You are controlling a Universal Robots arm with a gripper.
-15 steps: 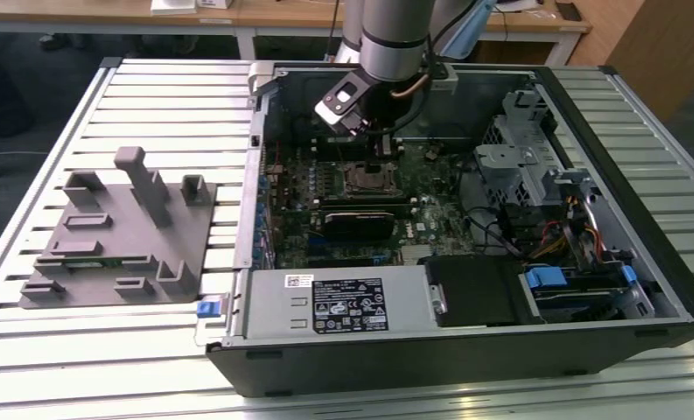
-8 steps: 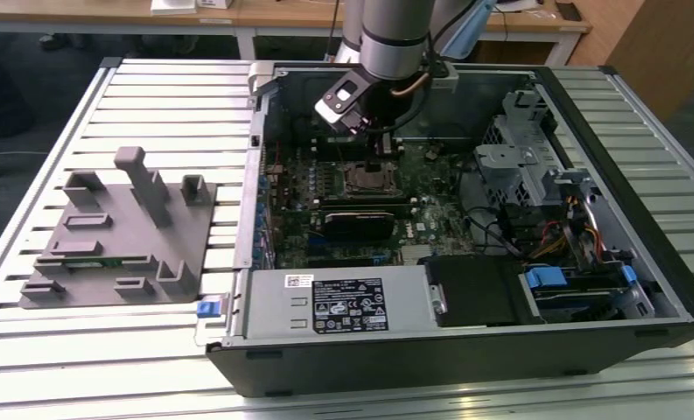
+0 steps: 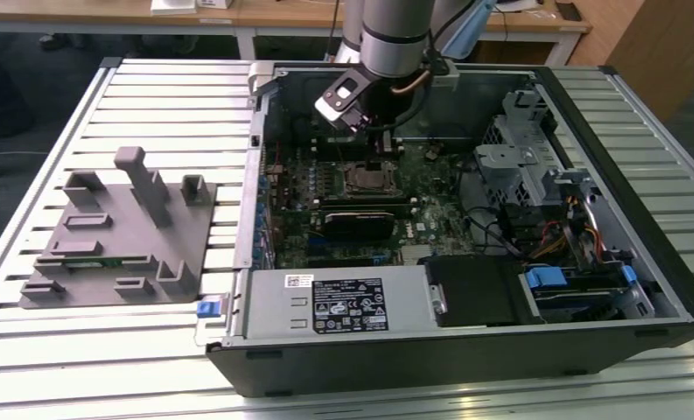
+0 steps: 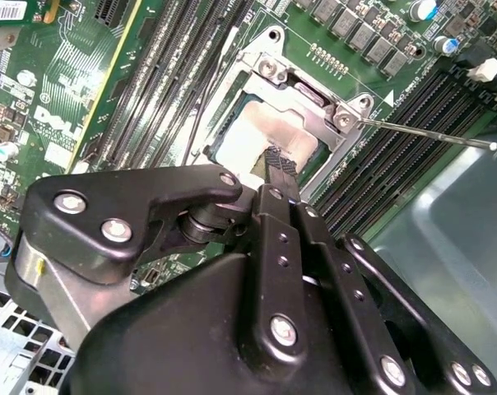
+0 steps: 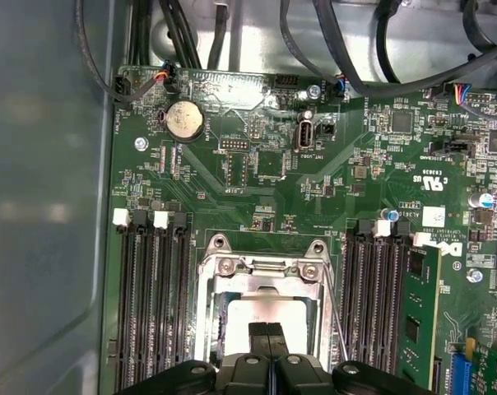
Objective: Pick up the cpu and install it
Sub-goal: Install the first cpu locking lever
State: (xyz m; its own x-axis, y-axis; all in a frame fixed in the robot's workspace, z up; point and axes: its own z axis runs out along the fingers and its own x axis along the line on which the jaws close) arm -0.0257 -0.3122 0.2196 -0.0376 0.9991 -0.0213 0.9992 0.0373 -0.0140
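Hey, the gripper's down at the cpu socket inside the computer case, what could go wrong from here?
1. The gripper has its tips right at the cpu, which lies inside the socket frame; if it sits slightly skewed, downward pressure might damage it or the socket.
2. The thin lever rod sticks out beside the frame, so a sideways move may snag it.
3. Memory slots flank the socket closely; the gripper's wide links might clip them.

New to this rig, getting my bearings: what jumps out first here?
The open computer case with the gripper reaching down into it, centre of the exterior view. In both wrist views its shut fingers sit over the silvery cpu lying in the metal-framed socket. A grey holder block stands at the exterior view's left.
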